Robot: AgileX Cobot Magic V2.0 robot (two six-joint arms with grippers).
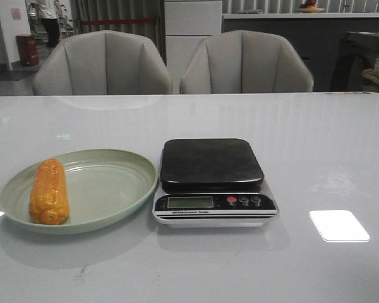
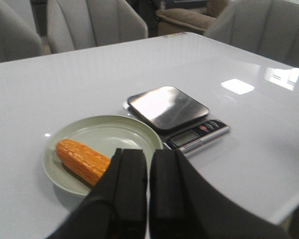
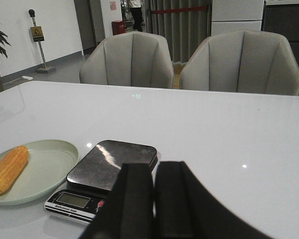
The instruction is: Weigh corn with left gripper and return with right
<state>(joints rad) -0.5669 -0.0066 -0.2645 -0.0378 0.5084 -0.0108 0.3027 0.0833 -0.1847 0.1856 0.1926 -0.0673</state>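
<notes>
Nearest the robot, the left end effector (image 2: 147,191) hung above the counter (image 1: 328,164) with its fingers pressed together, holding nothing, and the right end effector (image 3: 154,199) was likewise closed and empty. Beyond them the corn (image 1: 48,191) lay on the left side of a green plate (image 1: 107,183). The scale (image 1: 213,180) sat just right of the plate, its black platform bare. Two chairs (image 1: 102,63) stood behind the counter.
</notes>
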